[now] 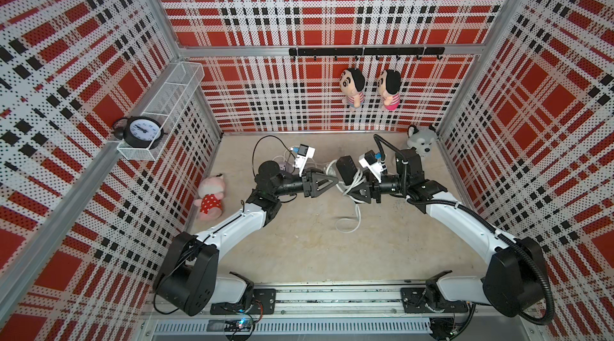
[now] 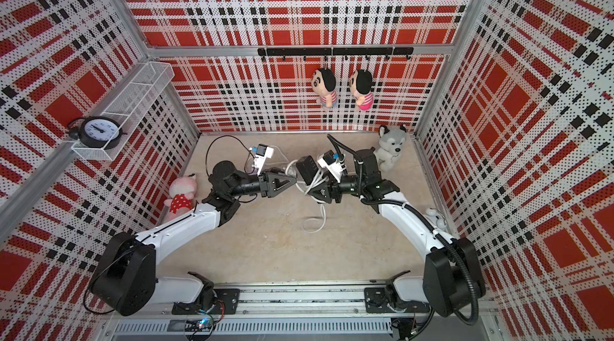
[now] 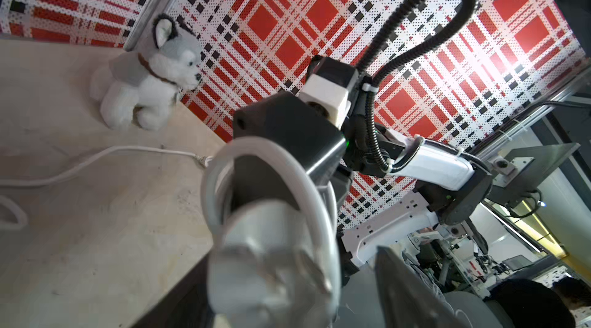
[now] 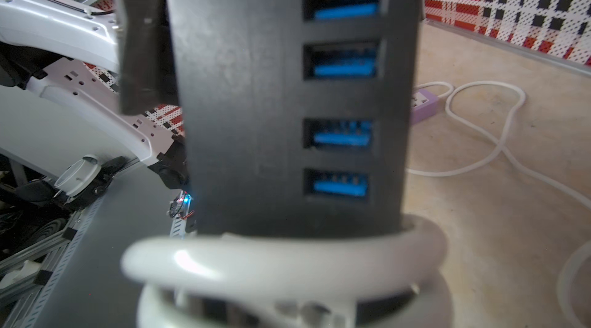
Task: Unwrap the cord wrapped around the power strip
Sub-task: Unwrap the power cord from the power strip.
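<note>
One clamp, at twelve o'clock: our right gripper (image 1: 350,186) holds the power strip (image 1: 347,165) aloft so our left gripper (image 1: 335,179), jaws spread, can free cord (image 4: 271,261)

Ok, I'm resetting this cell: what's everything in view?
power strip: one, black, in right gripper
cord: one, white, partly round power strip
socket block: one, purple, on table
alarm clock: one, black, in mesh shelf
mesh shelf: one, white, left wall
dolls: two, black-haired, hanging on back wall
husky plush: one, grey-white, back corner
pink plush: one, pink, by left wall
left gripper: one, black, open by cord
right gripper: one, black, shut on power strip
</note>
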`<state>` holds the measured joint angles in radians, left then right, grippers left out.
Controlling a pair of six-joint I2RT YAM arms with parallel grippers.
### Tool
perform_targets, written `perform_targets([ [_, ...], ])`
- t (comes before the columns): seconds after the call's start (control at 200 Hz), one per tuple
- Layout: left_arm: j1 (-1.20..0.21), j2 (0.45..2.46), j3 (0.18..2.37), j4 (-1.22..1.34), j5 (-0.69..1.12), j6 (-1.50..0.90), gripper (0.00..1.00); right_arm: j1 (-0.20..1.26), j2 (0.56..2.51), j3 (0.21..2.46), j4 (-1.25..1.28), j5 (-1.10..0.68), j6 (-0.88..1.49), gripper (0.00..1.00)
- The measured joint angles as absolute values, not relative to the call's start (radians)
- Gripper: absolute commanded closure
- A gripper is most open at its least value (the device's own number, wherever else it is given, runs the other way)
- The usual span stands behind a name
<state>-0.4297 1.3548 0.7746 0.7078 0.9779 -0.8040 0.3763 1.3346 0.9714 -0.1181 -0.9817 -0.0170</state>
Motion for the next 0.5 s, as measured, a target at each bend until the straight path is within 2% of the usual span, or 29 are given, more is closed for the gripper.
perform_targets([
  [0.085, -0.403, 1.311, 0.787, 0.614, 0.908, -0.743, 0.0, 0.376, 1.332, 0.971, -0.101, -0.952, 0.002, 0.91],
  [0.225, -0.358, 1.24, 0.851, 0.41, 0.728, -0.63, 0.01, 0.376, 1.312, 0.956, -0.073, -0.894, 0.045, 0.92],
  [0.266, -0.346, 1.216, 0.859, 0.367, 0.687, -0.614, 0.09, 0.376, 1.302, 0.947, -0.069, -0.873, 0.052, 0.92],
  [0.371, -0.332, 1.143, 0.87, 0.255, 0.554, -0.577, 0.4, 0.378, 1.268, 0.923, -0.062, -0.817, 0.073, 0.92],
  [0.451, -0.363, 1.115, 0.884, 0.199, 0.479, -0.568, 0.54, 0.388, 1.247, 0.91, -0.056, -0.768, 0.085, 0.92],
  [0.501, -0.407, 1.111, 0.892, 0.177, 0.434, -0.568, 0.55, 0.394, 1.237, 0.907, -0.054, -0.733, 0.094, 0.92],
])
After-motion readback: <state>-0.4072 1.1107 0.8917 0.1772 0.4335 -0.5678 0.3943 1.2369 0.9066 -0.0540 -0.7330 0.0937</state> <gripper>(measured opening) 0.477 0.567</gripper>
